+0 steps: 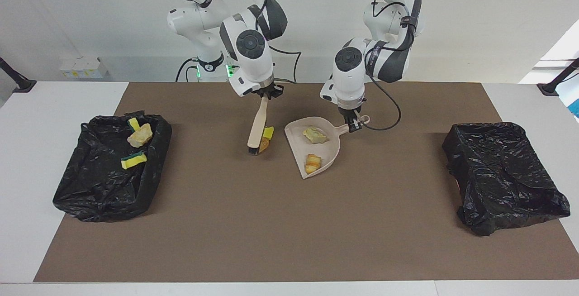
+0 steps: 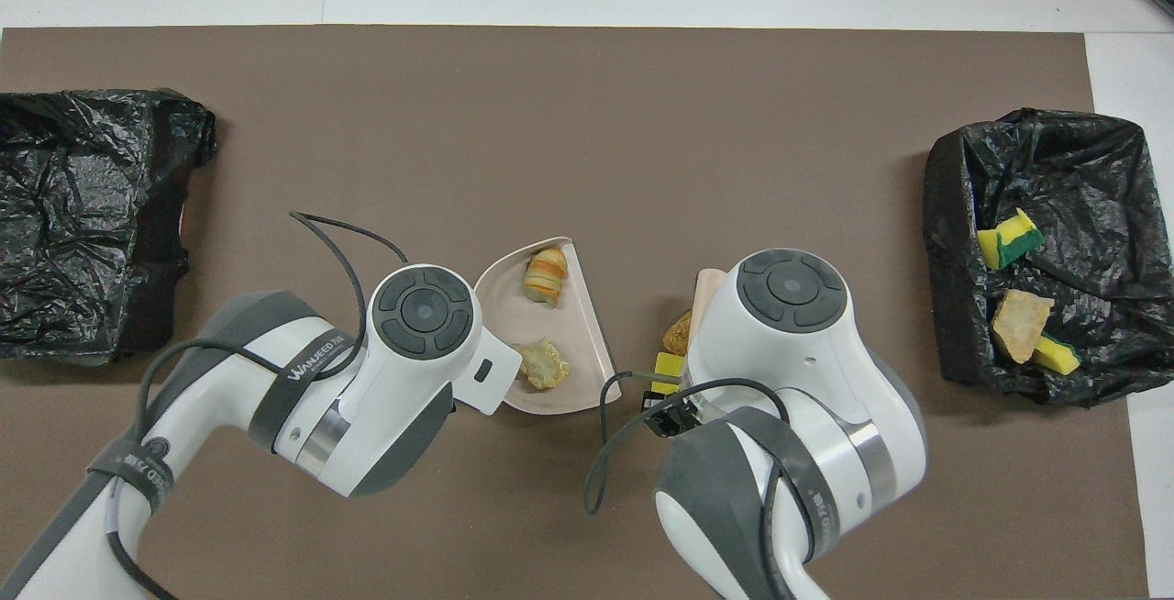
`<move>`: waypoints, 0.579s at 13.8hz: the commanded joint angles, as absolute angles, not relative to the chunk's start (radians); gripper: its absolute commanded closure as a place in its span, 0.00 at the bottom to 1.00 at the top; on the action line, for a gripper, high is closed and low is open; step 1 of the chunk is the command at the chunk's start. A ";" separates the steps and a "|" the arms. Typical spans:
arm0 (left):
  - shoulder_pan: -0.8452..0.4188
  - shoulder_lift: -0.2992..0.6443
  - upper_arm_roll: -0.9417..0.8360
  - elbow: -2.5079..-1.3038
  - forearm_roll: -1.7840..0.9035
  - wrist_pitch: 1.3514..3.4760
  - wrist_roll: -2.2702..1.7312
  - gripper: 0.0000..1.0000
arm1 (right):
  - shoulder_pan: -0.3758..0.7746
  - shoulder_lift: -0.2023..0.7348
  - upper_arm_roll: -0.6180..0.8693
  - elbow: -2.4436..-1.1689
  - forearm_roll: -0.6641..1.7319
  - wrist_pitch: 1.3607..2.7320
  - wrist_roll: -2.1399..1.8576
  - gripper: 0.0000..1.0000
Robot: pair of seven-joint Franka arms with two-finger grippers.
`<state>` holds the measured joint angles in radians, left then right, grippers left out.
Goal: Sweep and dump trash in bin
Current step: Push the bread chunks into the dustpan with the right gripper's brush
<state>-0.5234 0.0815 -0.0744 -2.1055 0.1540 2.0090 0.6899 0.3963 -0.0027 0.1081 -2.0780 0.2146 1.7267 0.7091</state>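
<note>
Below the right claw [image 1: 267,95], trash [image 1: 266,138] against its brush [image 1: 258,128].

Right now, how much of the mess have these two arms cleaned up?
Roughly half. Three bits already lie in the open black bin at the right arm's end. Two more sit in the dustpan, held by the left gripper. The right gripper holds the brush beside the last two bits on the mat, a yellow sponge piece and an orange-brown lump. Those need sweeping in, then the dustpan needs dumping.
</note>
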 commanded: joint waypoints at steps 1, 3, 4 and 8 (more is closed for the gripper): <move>-0.555 0.032 -0.064 -2.169 0.173 2.034 0.678 1.00 | 0.312 -0.130 0.124 -2.247 0.201 1.730 0.712 1.00; -0.558 0.019 -0.064 -2.189 0.173 2.036 0.677 1.00 | 0.302 -0.187 0.124 -2.359 0.202 1.749 0.623 1.00; -0.563 0.012 -0.064 -2.204 0.173 2.039 0.676 1.00 | 0.308 -0.189 0.127 -2.384 0.206 1.755 0.599 1.00; -0.561 0.008 -0.064 -2.207 0.173 2.040 0.678 1.00 | 0.396 -0.138 0.129 -2.402 0.241 1.867 0.545 1.00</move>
<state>-0.5452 0.0492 -0.0746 -2.1584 0.1543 2.0227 0.6824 0.3671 -0.1460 0.1214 -2.3853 0.2175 1.8109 0.5863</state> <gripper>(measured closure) 0.678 0.740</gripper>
